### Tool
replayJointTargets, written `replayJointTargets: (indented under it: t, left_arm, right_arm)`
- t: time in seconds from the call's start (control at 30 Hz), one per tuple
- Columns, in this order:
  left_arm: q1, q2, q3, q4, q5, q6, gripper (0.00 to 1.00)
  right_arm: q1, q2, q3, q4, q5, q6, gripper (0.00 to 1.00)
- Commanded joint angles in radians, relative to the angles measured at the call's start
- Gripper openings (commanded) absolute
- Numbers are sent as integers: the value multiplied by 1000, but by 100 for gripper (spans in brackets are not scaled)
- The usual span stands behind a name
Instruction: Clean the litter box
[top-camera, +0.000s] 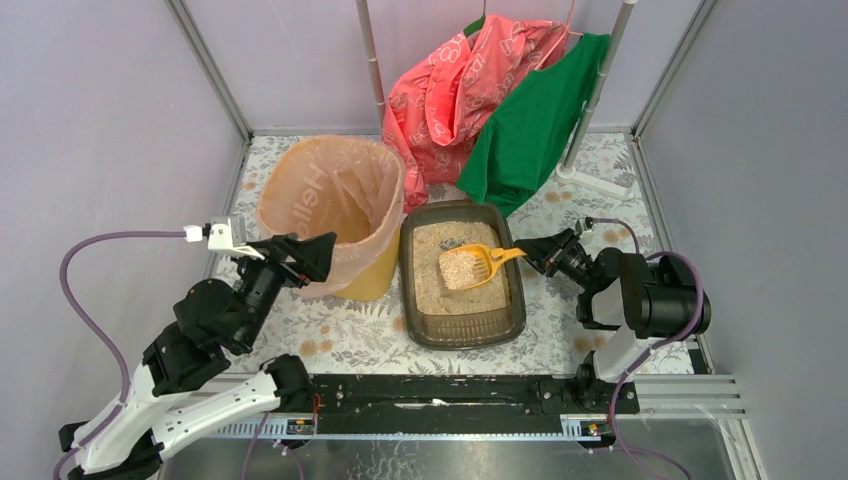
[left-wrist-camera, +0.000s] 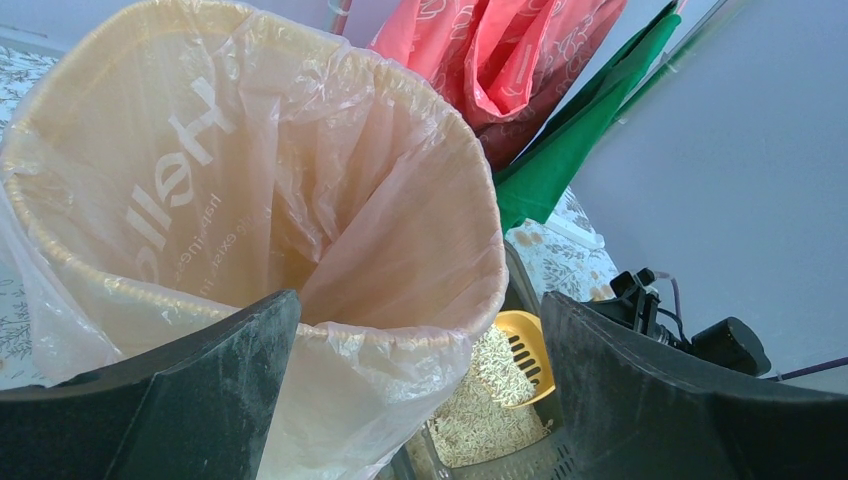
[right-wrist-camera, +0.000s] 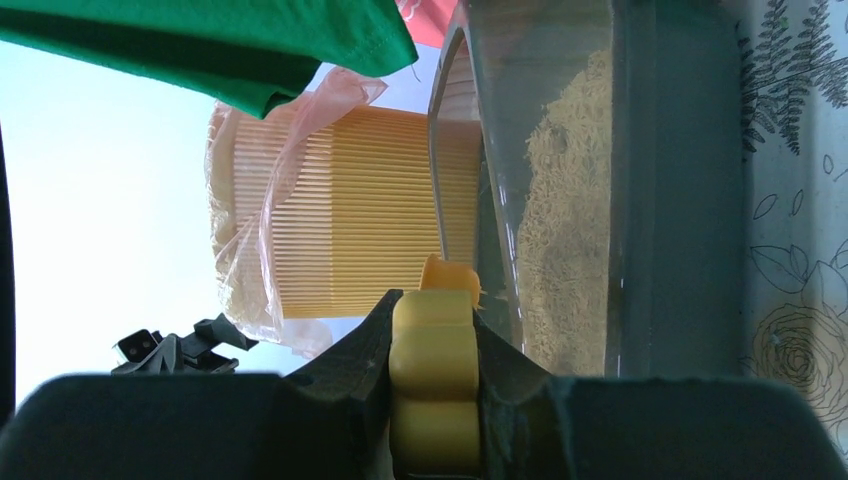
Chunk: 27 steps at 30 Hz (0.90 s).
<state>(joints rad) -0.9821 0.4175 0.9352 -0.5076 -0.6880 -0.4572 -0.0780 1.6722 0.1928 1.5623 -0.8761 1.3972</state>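
Note:
The dark grey-brown litter box with beige granules sits mid-table, right of the yellow bin with its peach liner. A yellow slotted scoop heaped with granules is held over the box. My right gripper is shut on the scoop's handle at the box's right side. The box wall shows ahead in the right wrist view. My left gripper is open at the bin's near-left rim. In the left wrist view the jaws stand wide apart astride the liner rim, with the scoop beyond.
A pink printed cloth and a green cloth hang from metal poles behind the box. The table has a floral cover. Grey walls enclose the left, back and right sides.

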Motion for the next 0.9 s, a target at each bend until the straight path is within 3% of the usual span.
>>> replayJointTargets:
  t: [0.0,0.1,0.23,0.87]
  left_arm:
    - [-7,6,25,54,-9,7,99]
    - [-7,13,26,53,-9,13,99]
    - [-7,15,20,59,-9,10,99]
    - [-6,-25,16,44,-37,10,99]
  right_arm:
    - [16,7,43,155,-13,25,0]
    - [-28,-13,26,153,-2,28,0]
    - [10,8,41,156,-2,31,0]
    - [-36,-43,159,159,-68,183,0]
